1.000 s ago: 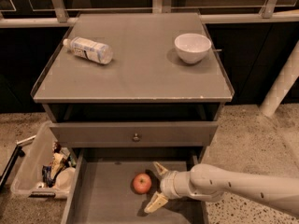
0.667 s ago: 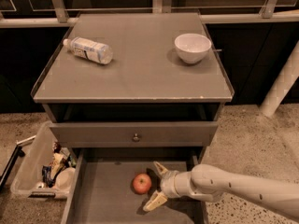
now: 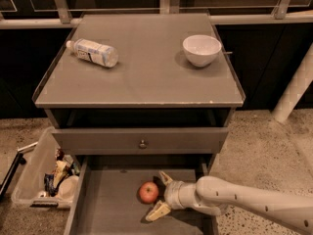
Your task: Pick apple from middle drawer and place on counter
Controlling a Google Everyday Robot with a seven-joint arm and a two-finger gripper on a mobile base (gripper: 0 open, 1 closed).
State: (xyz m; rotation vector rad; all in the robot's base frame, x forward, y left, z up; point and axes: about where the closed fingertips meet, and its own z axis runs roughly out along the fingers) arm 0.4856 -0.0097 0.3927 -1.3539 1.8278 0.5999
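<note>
The small red apple (image 3: 148, 192) lies on the floor of the open middle drawer (image 3: 107, 204), near its centre. My gripper (image 3: 159, 195) is inside the drawer just right of the apple, fingers spread open, one fingertip (image 3: 163, 176) behind it and one fingertip (image 3: 152, 214) in front. The fingers flank the apple's right side but do not close on it. The white arm reaches in from the lower right. The grey counter (image 3: 146, 72) is above.
A white bowl (image 3: 201, 49) stands at the counter's back right and a plastic bottle (image 3: 93, 52) lies on its left. A closed drawer front with a round knob (image 3: 142, 143) is above the open drawer. A clear bin of clutter (image 3: 44, 173) sits on the floor at left.
The gripper has edged slightly left toward the apple; the apple has not moved.
</note>
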